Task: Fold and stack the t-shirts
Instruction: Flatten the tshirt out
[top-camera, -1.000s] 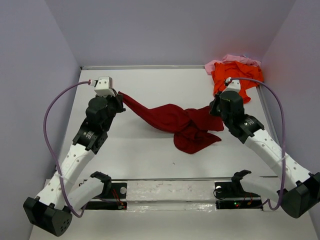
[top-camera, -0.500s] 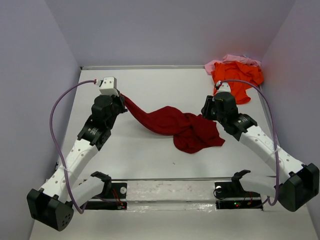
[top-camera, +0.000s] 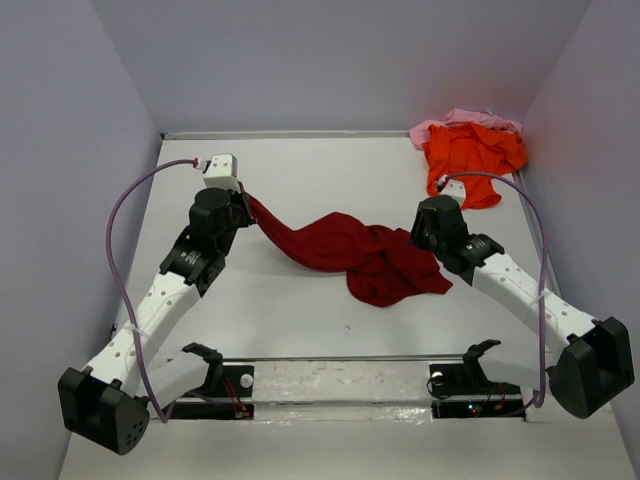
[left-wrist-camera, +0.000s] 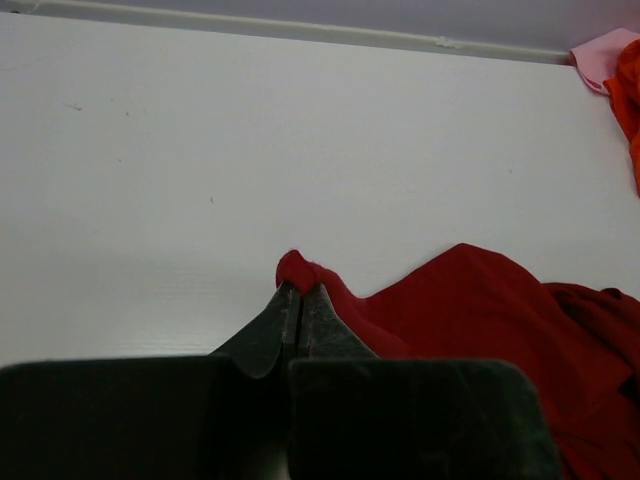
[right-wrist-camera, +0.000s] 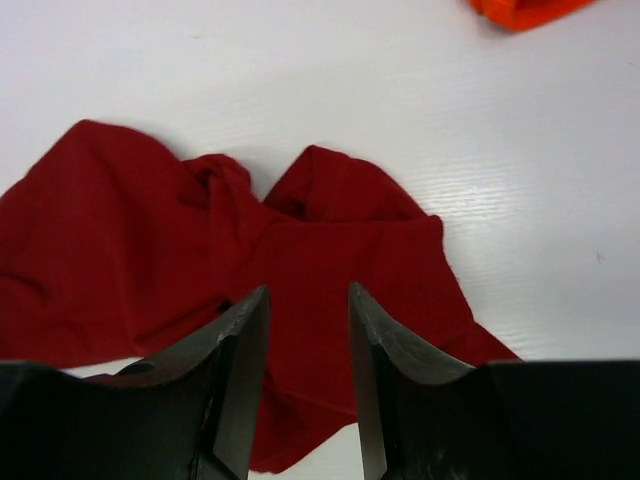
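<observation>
Judging by how the cloth lies, the task has barely begun: none of the three shirts is folded and there is no stack. Nearest, the left gripper (left-wrist-camera: 300, 292) has its fingers pressed together on a bunched corner of the maroon t-shirt (top-camera: 345, 248). From those fingertips the shirt trails off to the right in a twisted band and ends in a crumpled heap. The right gripper (right-wrist-camera: 308, 300) hangs over that heap with its fingers spread and nothing between them; the cloth lies below and just beyond its tips.

Farther off, beyond the right fingers in the back right corner, the orange t-shirt (top-camera: 470, 155) lies rumpled. The pale pink t-shirt (top-camera: 450, 122) touches it from behind.

What is left, I judge: spread the maroon one flat, fold it, then do the same with the other two and stack them.

Bare table (top-camera: 300, 310) opens ahead of the left fingers as far as the back rim (left-wrist-camera: 250, 25), and also on the near side of the maroon heap. The side wall stands close beside the orange heap, so room there looks tight.
</observation>
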